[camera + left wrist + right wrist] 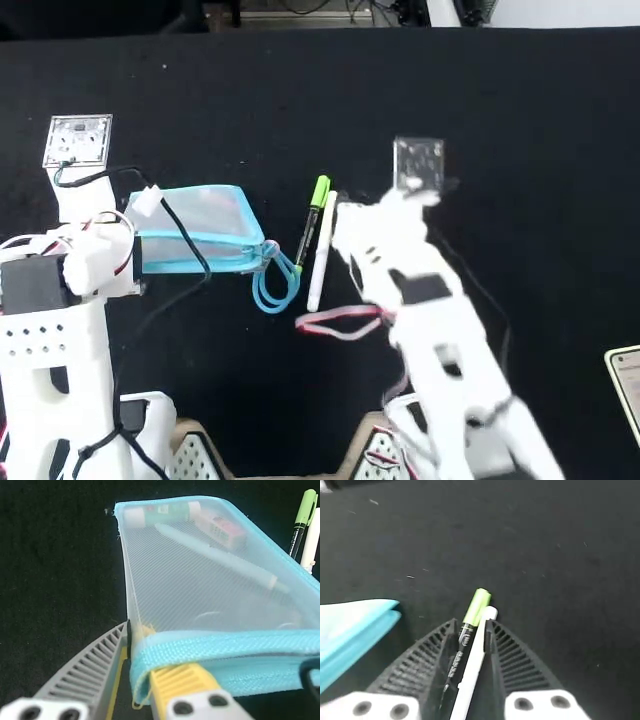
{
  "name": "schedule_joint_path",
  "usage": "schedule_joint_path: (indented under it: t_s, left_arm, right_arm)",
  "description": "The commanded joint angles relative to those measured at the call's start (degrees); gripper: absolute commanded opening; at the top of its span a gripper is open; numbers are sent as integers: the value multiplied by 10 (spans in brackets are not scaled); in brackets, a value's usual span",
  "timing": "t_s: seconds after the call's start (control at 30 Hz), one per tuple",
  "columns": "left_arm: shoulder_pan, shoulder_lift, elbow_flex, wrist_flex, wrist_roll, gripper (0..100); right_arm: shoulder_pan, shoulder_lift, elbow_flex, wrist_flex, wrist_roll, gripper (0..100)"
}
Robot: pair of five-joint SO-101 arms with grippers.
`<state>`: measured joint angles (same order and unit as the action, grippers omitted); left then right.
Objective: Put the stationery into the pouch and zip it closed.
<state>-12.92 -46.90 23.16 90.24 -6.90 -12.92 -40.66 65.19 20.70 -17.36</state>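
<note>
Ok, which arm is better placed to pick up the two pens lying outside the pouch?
Right. The right gripper sits directly at the green-capped pen and white pen, while the left gripper is clamped on the pouch edge.

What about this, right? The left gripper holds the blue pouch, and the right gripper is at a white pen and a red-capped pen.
Not red: the right wrist view shows a green cap. The left gripper holds the blue pouch, and the right gripper is at a white pen and a green-capped pen.
</note>
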Motion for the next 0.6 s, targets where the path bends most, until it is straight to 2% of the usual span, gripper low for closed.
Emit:
schedule_joint_path:
  t_s: [0.0,0.23,0.43,0.57]
  left_arm:
    - [-3,0,-7,-11,5,30]
    - [-3,0,-6,-10,5,30]
    - [-3,0,7,-14,5,30]
    - [-3,0,6,-14,5,30]
  right_arm:
    - [2,175,-112,-22,-28,79]
    - [1,371,-243,-4,-50,84]
    - [-1,464,-371,140,-51,224]
    - [-12,530,-427,159,-47,204]
